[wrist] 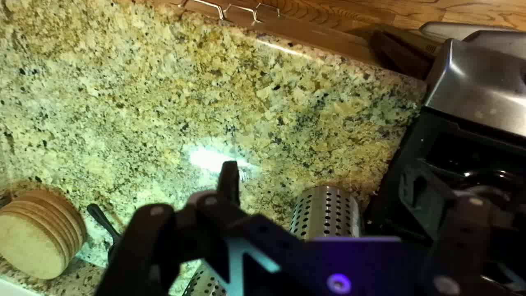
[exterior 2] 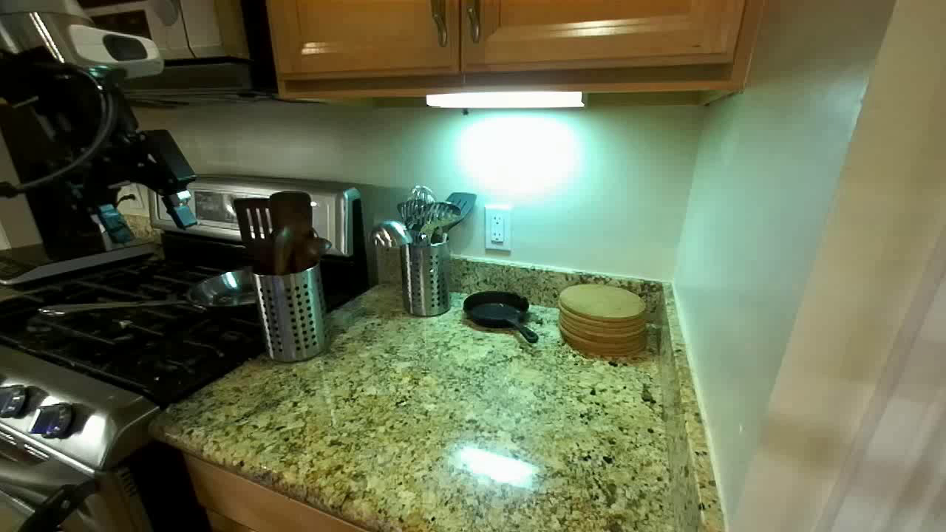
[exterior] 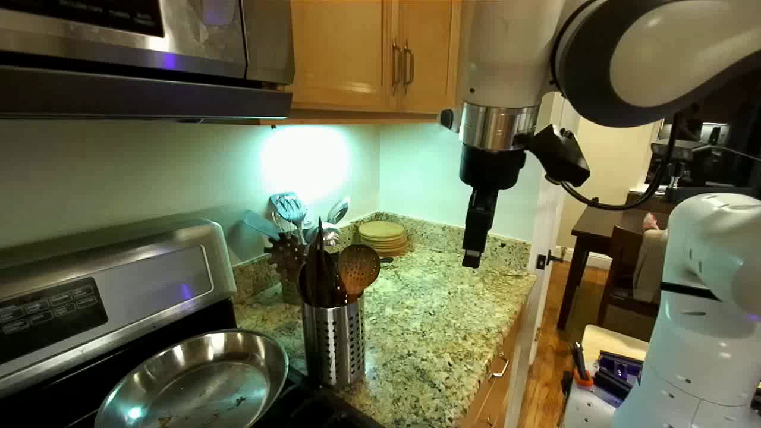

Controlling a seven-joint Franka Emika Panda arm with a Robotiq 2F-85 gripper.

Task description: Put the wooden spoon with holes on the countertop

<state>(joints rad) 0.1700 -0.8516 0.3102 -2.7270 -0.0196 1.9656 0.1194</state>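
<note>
The wooden spoon with holes [exterior: 359,266] stands head up in the near steel canister [exterior: 336,351], among other dark wooden utensils. The canister also shows in an exterior view [exterior 2: 290,318], where I cannot single out the spoon, and in the wrist view [wrist: 324,211], where my gripper hides the utensils. The canister stands on the speckled granite countertop [exterior: 440,315], beside the stove; the countertop also shows in the wrist view [wrist: 144,94]. My gripper [exterior 2: 150,216] is open and empty, fingers pointing down, in the air apart from the canister. It also shows in an exterior view [exterior: 471,258].
A second canister [exterior 2: 426,281] with metal utensils stands by the back wall. A small black pan [exterior 2: 497,307] and a stack of round tan boards or plates [exterior 2: 602,321] are beside it. A steel frying pan [exterior: 196,380] sits on the black stove. Cabinets [exterior: 351,59] hang above.
</note>
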